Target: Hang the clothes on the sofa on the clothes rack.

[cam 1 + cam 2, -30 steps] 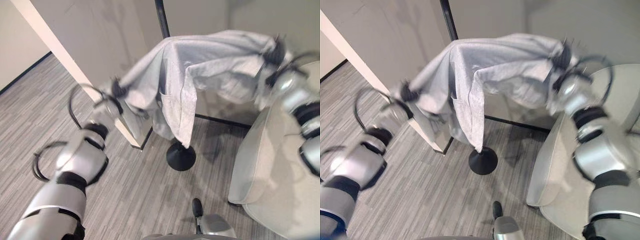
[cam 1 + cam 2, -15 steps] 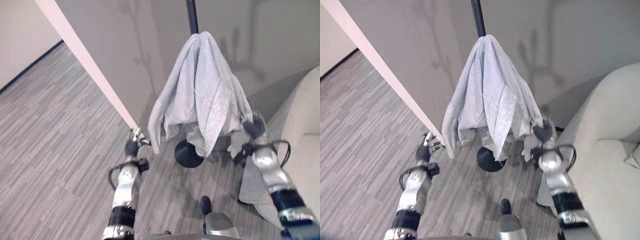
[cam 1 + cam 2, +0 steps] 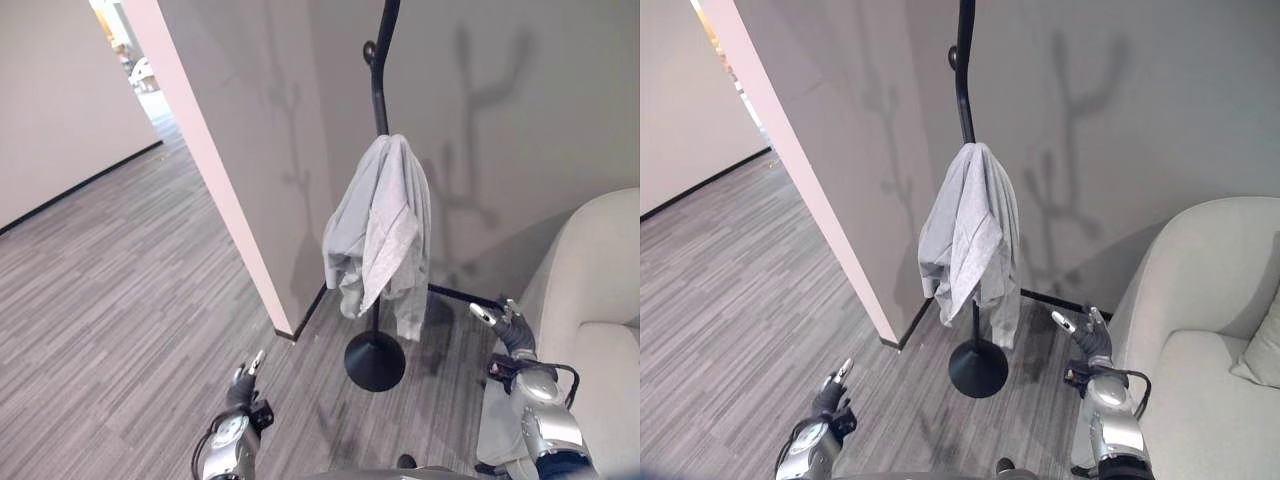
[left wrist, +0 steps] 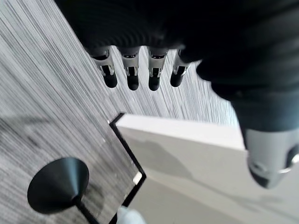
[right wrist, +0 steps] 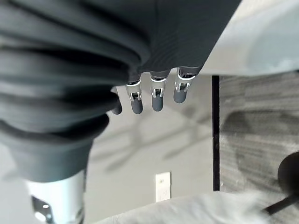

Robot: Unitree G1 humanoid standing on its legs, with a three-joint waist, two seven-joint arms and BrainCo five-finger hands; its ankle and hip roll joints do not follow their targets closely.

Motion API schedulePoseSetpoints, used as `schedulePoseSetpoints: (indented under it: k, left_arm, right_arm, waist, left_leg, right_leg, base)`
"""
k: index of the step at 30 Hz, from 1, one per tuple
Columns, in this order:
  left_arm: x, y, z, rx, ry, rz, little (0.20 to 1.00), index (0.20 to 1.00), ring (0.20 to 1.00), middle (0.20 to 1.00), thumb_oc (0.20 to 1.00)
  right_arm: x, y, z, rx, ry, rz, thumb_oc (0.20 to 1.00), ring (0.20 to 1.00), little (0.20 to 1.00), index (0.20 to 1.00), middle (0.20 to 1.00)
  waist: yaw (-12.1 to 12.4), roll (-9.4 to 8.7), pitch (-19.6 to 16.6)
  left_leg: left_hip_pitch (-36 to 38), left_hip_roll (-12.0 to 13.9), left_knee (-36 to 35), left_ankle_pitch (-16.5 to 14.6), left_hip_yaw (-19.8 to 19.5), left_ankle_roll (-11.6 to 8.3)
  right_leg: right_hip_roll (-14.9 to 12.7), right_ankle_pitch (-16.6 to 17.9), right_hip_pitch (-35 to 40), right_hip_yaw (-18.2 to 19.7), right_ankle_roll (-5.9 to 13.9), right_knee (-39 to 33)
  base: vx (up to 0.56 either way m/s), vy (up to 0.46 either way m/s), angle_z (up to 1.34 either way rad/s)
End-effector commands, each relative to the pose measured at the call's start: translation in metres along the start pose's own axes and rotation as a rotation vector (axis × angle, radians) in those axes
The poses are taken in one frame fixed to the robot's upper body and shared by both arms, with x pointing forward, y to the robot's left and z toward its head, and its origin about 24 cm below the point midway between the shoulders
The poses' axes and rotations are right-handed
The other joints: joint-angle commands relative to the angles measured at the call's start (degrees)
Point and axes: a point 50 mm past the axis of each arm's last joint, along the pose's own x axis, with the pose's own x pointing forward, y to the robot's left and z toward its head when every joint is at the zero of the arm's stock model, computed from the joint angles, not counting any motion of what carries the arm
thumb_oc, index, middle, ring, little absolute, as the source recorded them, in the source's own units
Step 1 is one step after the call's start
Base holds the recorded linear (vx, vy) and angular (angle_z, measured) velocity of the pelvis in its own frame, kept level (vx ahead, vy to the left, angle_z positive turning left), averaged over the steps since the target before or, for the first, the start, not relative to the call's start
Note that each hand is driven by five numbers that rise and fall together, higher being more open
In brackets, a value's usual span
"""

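I see the grey shirt (image 3: 378, 225) draped on the clothes rack (image 3: 376, 100), hanging lengthwise down its pole. My left hand (image 3: 244, 382) and right hand (image 3: 503, 325) sit low, fingers straight and empty; the right is nearer.

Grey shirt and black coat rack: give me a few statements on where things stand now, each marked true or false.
1. The grey shirt hangs draped on the black coat rack. True.
2. The right hand is shut on the shirt. False: it is open, apart from it.
3. The left hand is open, low above the floor. True.
4. The shirt lies on the pale sofa. False: it hangs on the rack.
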Motion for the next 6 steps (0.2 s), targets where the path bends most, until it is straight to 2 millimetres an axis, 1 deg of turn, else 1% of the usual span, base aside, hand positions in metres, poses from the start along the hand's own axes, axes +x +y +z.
schedulePoseSetpoints:
  k: [1, 2, 3, 4, 5, 6]
  left_arm:
    - [0.005, 0.005, 0.014, 0.025, -0.060, 0.013, 1.000, 1.000, 1.000, 1.000, 1.000]
    - [0.004, 0.013, 0.001, 0.015, -0.012, 0.037, 1.000, 1.000, 1.000, 1.000, 1.000]
    - [-0.003, 0.039, -0.036, 0.038, 0.143, 0.120, 1.000, 1.000, 1.000, 1.000, 1.000]
    - [-0.007, 0.046, -0.049, 0.054, 0.200, 0.141, 1.000, 1.000, 1.000, 1.000, 1.000]
    - [-0.016, 0.056, -0.071, 0.062, 0.309, 0.176, 1.000, 1.000, 1.000, 1.000, 1.000]
    - [-0.020, 0.060, -0.081, 0.073, 0.361, 0.191, 1.000, 1.000, 1.000, 1.000, 1.000]
  right_arm:
    - [0.005, -0.003, 0.016, 0.127, -0.081, -0.028, 1.000, 1.000, 1.000, 1.000, 1.000]
    - [0.001, -0.005, 0.005, 0.201, -0.044, -0.050, 1.000, 1.000, 1.000, 1.000, 1.000]
    - [-0.011, 0.000, -0.036, 0.441, 0.107, -0.112, 1.000, 1.000, 1.000, 1.000, 1.000]
    - [-0.016, -0.001, -0.050, 0.474, 0.161, -0.140, 1.000, 1.000, 1.000, 1.000, 1.000]
    - [-0.025, 0.002, -0.079, 0.512, 0.291, -0.168, 1.000, 1.000, 1.000, 1.000, 1.000]
    - [-0.033, 0.003, -0.100, 0.522, 0.394, -0.205, 1.000, 1.000, 1.000, 1.000, 1.000]
  waist:
    - [-1.52, -0.42, 0.13]
    - [-1.78, -0.40, -0.18]
    - [-2.38, -0.44, -0.95]
    - [-2.53, -0.38, -1.08]
    - [-2.66, -0.34, -1.38]
    - [-2.60, -0.34, -1.62]
  left_leg:
    - [0.07, 6.24, 0.38, 9.22, -0.14, -1.80]
    - [0.09, 6.23, 0.38, 8.99, -0.14, -1.92]
    - [0.11, 6.10, 0.38, 8.38, -0.23, -2.23]
    - [0.14, 6.07, 0.38, 8.19, -0.24, -2.27]
    - [0.11, 6.04, 0.38, 7.93, -0.33, -2.42]
    - [-0.01, 6.01, 0.38, 7.78, -0.45, -2.50]
  right_leg:
    - [-3.32, -0.29, 1.28, 0.80, 1.80, 4.85]
    - [-3.29, -0.34, 0.98, 0.94, 1.80, 5.10]
    - [-3.24, -0.37, 0.20, 1.22, 1.85, 5.87]
    - [-3.16, -0.42, 0.13, 1.40, 1.88, 5.97]
    - [-3.06, -0.54, -0.25, 1.72, 1.94, 6.23]
    - [-3.01, -0.62, -0.38, 1.80, 1.94, 6.31]
  base:
    - [-0.03, 0.030, -0.02]
    - [-0.04, 0.051, -0.02]
    - [-0.03, 0.055, -0.01]
    - [-0.03, 0.067, -0.04]
    - [-0.01, 0.041, -0.07]
    - [-0.01, 0.042, -0.11]
